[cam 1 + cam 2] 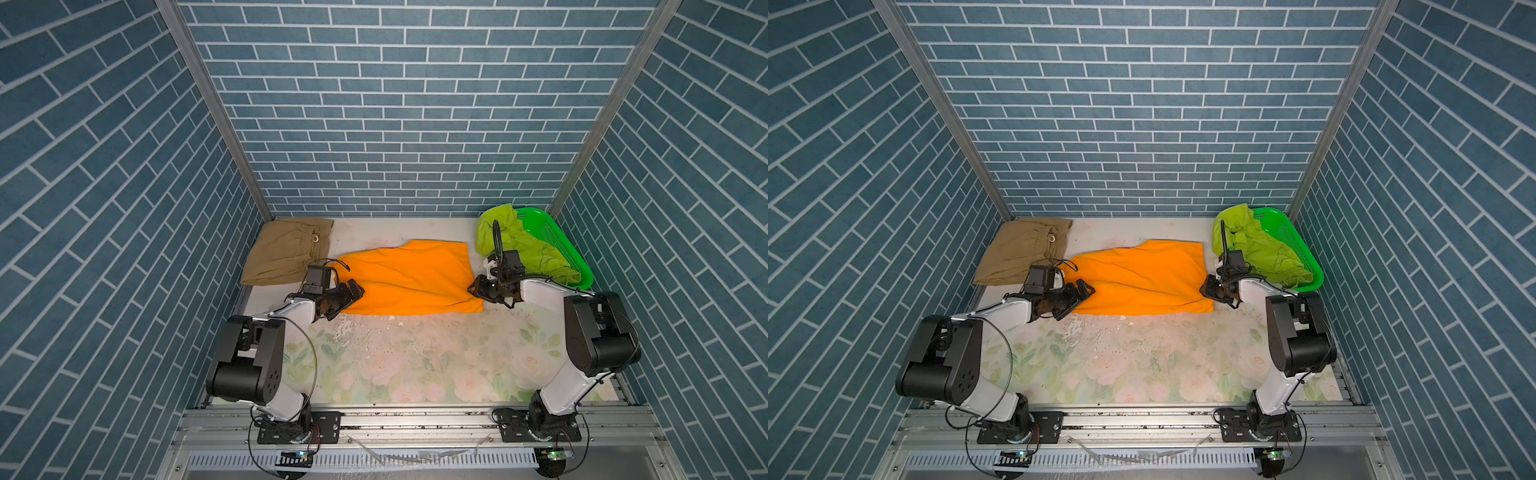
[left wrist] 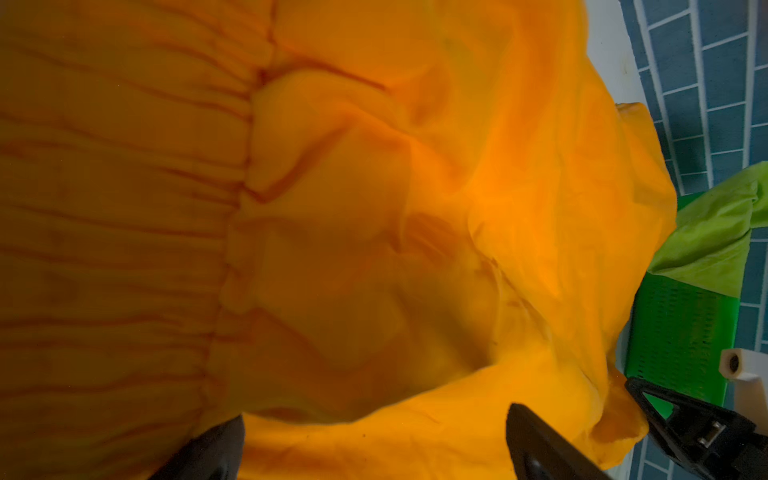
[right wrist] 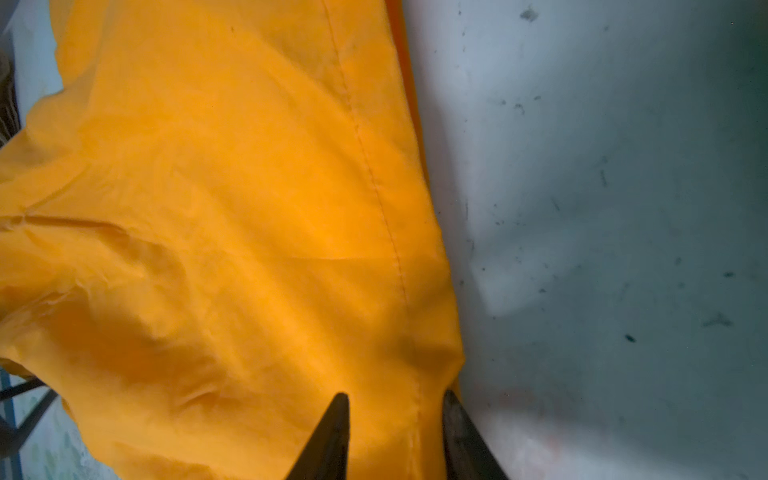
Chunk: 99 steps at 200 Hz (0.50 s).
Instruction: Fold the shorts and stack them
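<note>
The orange shorts [image 1: 411,278] [image 1: 1142,278] lie spread flat across the middle of the table, gathered waistband to the left. My left gripper [image 1: 355,291] [image 2: 374,440] stands open at the waistband end, with orange cloth [image 2: 374,208] lying between its wide-apart fingers. My right gripper [image 1: 473,288] [image 3: 395,415] is at the hem end, its jaws narrowed onto the stitched hem edge, with cloth [image 3: 228,208] lying smooth between them. The tan shorts [image 1: 286,253] [image 1: 1021,253] lie folded at the back left. The lime green shorts [image 1: 511,245] [image 1: 1254,245] are crumpled in the basket.
A green perforated basket [image 1: 557,245] [image 1: 1296,241] sits in the back right corner, just behind the right arm. Blue brick-pattern walls enclose the table on three sides. The floral tabletop [image 1: 415,357] stretches from the orange shorts to the front rail.
</note>
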Each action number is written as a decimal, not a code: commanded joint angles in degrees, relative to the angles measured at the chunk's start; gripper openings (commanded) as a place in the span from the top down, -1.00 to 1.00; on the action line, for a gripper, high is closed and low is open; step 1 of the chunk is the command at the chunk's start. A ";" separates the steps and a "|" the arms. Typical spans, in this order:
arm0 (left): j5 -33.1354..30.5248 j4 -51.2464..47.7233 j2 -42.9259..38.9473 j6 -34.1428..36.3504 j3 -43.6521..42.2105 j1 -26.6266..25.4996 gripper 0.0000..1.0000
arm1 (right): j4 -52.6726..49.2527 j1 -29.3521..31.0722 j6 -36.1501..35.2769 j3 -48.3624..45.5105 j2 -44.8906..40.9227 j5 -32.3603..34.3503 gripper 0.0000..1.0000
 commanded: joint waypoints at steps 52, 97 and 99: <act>-0.17 -1.84 -4.19 4.04 -8.64 7.66 -0.99 | -0.72 -1.00 -1.16 0.35 -1.69 3.72 0.60; 0.12 -9.69 -8.18 7.26 -2.33 5.53 -0.99 | -3.31 -0.95 -1.70 7.38 1.21 2.52 0.07; -0.09 -10.17 -8.50 7.40 -1.80 5.24 -0.99 | -3.23 -0.99 -1.63 7.94 1.65 2.35 0.04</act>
